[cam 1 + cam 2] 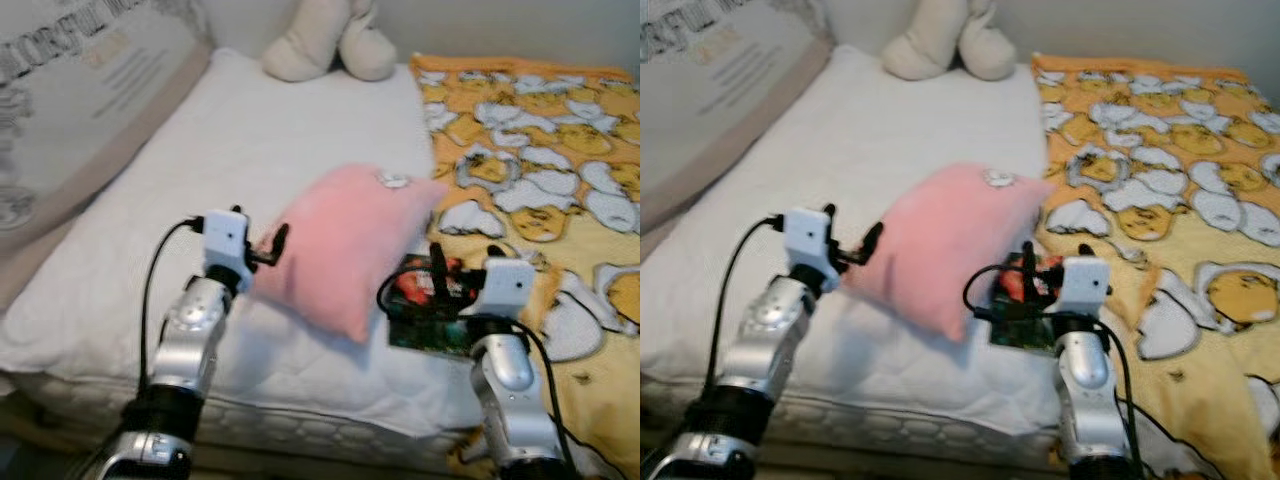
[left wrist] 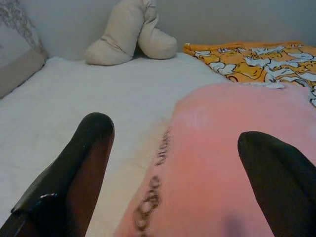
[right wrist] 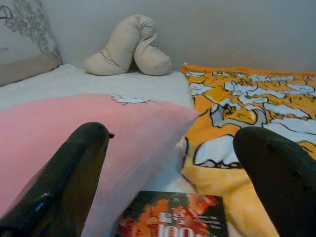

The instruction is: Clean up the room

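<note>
**Both grippers at the pink cushion on the bed**

From the head camera I see the soft pink square cushion [image 1: 345, 245] lying tilted on the white quilted mattress [image 1: 200, 190], one corner reaching the orange blanket printed with white and yellow cartoon figures [image 1: 560, 170]. My left gripper [image 1: 272, 248] sits at the cushion's left edge, its silver arm bent upward from the lower left. My right gripper [image 1: 437, 268] is raised over a dark book with a red and orange cover [image 1: 425, 310], which lies just beside the cushion and partly under its lower right corner.

The left wrist camera adds what the head view hides: both black fingers [image 2: 74, 173] spread wide apart, the cushion lying between them, and dark lettering along the cushion's face that I cannot read. The right wrist camera shows that gripper equally wide open, and the book's cover carries pale writing, of which I make out "100".

A cream plush toy [image 3: 128, 47] rests against the wall at the far end of the bed. A grey patterned pillow with printed text [image 1: 80, 90], illegible, leans at the left.
</note>
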### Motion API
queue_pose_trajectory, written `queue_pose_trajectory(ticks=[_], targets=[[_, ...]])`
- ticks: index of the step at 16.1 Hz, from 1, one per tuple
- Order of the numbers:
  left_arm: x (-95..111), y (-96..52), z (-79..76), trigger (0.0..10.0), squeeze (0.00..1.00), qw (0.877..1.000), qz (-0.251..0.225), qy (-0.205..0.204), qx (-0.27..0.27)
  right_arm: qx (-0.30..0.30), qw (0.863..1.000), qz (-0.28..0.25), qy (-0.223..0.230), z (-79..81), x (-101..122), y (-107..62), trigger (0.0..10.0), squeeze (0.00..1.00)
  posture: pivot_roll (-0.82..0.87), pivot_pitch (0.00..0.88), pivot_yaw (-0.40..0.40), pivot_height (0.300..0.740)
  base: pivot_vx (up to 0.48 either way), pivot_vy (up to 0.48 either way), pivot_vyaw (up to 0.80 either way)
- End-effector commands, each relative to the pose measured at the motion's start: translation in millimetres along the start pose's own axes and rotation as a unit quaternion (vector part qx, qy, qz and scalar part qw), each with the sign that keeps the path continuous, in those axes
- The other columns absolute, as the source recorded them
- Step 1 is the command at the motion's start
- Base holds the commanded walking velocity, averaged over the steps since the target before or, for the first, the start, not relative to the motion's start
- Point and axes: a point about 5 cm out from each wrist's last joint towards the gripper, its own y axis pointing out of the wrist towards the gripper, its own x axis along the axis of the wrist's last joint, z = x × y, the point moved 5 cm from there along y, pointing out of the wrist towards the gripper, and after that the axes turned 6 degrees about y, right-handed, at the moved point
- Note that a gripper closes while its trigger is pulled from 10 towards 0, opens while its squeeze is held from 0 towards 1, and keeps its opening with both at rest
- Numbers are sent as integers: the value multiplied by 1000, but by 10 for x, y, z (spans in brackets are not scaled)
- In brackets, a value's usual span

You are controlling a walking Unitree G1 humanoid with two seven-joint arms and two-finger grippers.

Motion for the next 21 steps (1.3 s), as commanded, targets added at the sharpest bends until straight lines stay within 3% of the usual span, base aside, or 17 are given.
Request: queue_pose_trajectory(ticks=[1,3,4,5,13,14,15,21], targets=[[4,10,54,10000,0,1000,4,13,4,5,1000,2,2,37,5,9,10000,0,-43,0,16,740,0,480,0],[-16,12,67,10000,0,1000,11,28,4,5,1000,1,2,34,13,19,10000,0,-44,0,16,740,0,480,0],[-43,25,70,10000,1000,999,20,38,7,7,1000,1,12,36,15,25,10000,953,-45,0,18,740,0,0,0],[-27,31,73,10000,1000,999,17,36,9,7,1000,1,18,36,16,26,10000,1000,-45,0,18,740,0,0,0],[30,106,54,10000,1000,999,11,30,2,-12,1000,5,12,-39,3,20,10000,1000,-52,0,21,740,0,0,0],[44,111,37,10000,71,1000,8,26,-3,-17,1000,4,4,-58,9,23,10000,1000,-51,0,21,740,0,0,0],[127,103,7,10000,0,1000,-16,13,-5,-23,1000,-10,-16,-87,59,26,10000,0,-52,0,22,740,0,0,0],[192,99,-34,10000,0,999,-35,-5,-5,-55,997,-33,-29,-217,174,54,10000,0,-51,0,23,740,464,0,0]])
